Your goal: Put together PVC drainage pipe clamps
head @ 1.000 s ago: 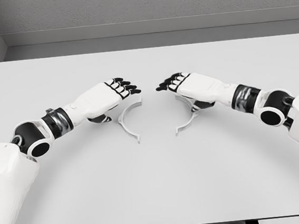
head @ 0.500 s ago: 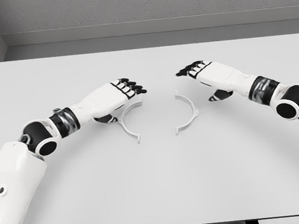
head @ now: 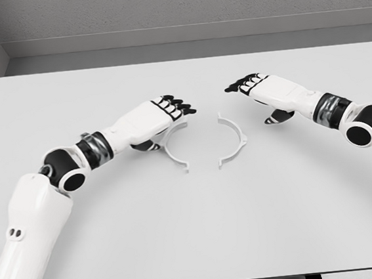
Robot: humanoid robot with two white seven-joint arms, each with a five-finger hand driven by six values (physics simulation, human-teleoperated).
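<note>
Grey walls behind, white bench (head: 195,231) in front of me. Two clamp halves lie flat mid-bench, open sides facing, w/ a clear gap between, not joined yet. Left half (head: 174,150) sits partly under my left hand (head: 160,115); fingers loosely curled over its top end, can't tell if actually gripping. Right half (head: 232,138) lies free; my right hand (head: 267,92) hovers just beside it, fingers relaxed, holding nothing. Judging by this: early stage. Halves still need closing together and fastening.
</note>
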